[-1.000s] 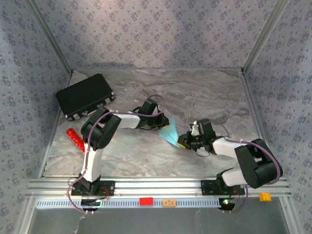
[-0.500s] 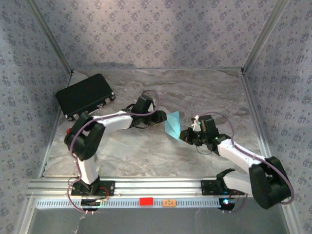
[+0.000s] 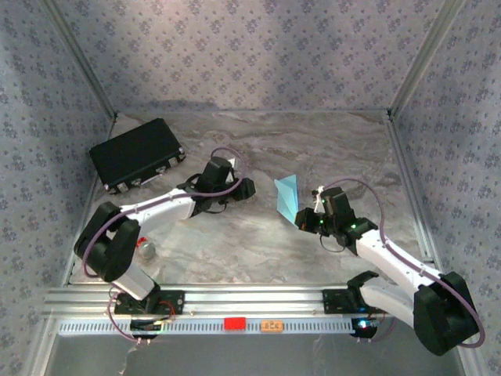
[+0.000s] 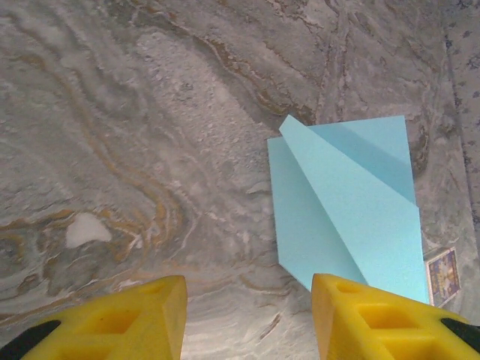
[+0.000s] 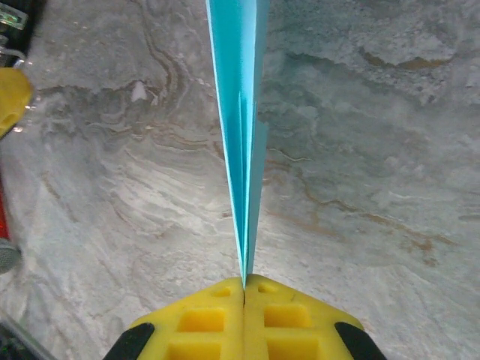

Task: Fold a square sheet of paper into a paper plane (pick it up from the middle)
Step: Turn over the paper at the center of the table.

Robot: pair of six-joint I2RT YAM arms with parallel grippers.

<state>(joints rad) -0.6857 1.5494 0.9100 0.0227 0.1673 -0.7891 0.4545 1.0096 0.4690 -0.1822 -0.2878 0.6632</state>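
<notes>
Right gripper (image 5: 245,289) is pinching the paper plane (image 3: 288,197) at one end, yellow pads pressed flat together w/ just the thin cyan layers btwn them. It's holding the plane up on edge over the marble table (image 3: 258,254), right of centre, w/ the free end pointing away toward the back wall. Can't tell whether the lower edge is touching the tabletop. Left gripper (image 4: 249,304) is hovering just beside it on the left, fingers apart at a medium gap, nothing btwn them. Its wrist cam is looking at the plane's flat side, where a long diagonal flap is lying over the layer beneath. Black case (image 3: 135,154) is sitting well apart at the back-left corner, not in play. My read: folding is far along, since the sheet is looking like a slim dart w/ a centre crease and layered wings, so this is prob. the finishing stage, i.e. sharpening a crease, opening the wings or setting it down. Next move, I'd guess, is for the left fingers to keep opening and drawing away to the left while the right side soon lets go. Paper this thin is likely to bend or slip, so a slow, square release seems best. Releasing at an angle could be dragging the layers out of line.
</notes>
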